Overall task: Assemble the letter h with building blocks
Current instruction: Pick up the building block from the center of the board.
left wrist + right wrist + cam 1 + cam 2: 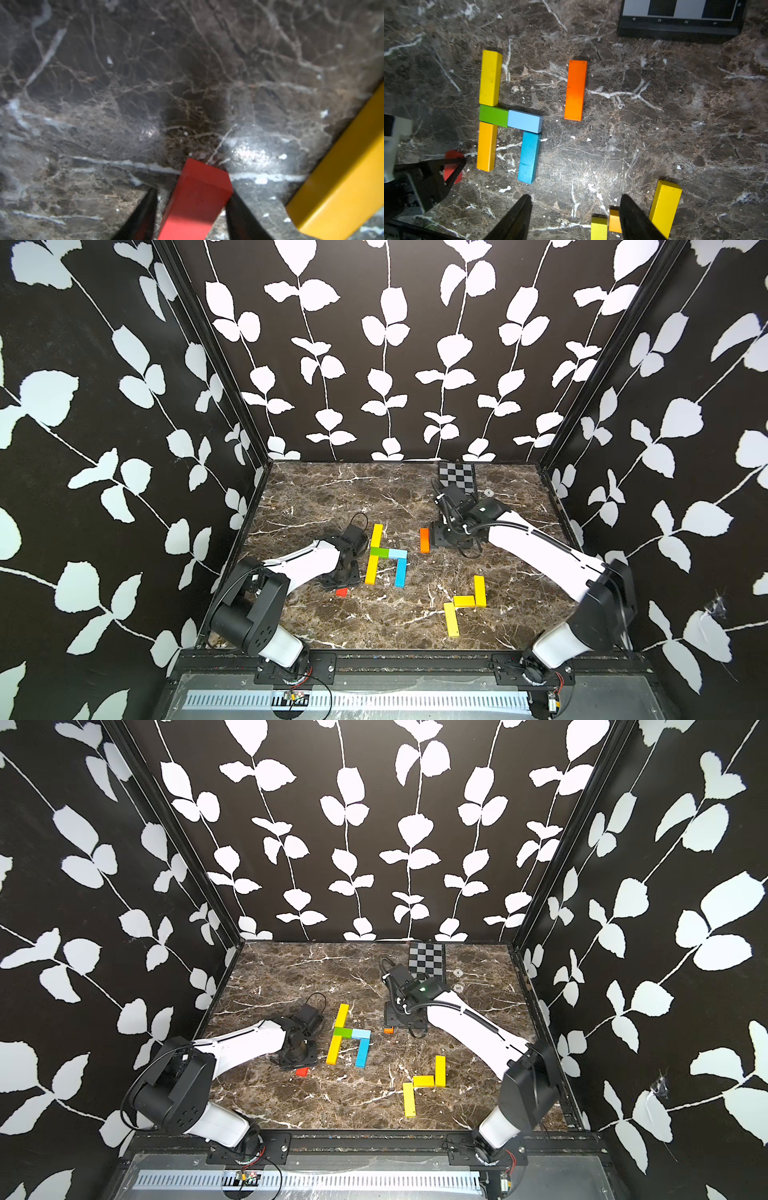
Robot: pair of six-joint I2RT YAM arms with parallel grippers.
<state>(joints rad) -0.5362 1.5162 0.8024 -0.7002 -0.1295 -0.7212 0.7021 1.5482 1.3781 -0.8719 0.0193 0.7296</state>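
Observation:
Five building blocks lie joined in the middle of the table: an upper yellow bar (376, 536), a green block (379, 552), a light blue block (397, 553), a lower yellow bar (372, 569) and a blue bar (400, 572). Left of them lies a red block (195, 199), partly hidden under my left arm in both top views. My left gripper (193, 192) is low over it, jaws on either side; one finger touches it and a thin gap shows at the other. An orange bar (575, 90) lies apart. My right gripper (575, 196) hangs open, with nothing between its fingers.
Three yellow blocks (464, 600) sit in a loose group at the front right. A black-and-grey checkered board (457, 477) lies at the back right, just behind my right arm. Patterned walls close in the marble table (332, 497) on three sides.

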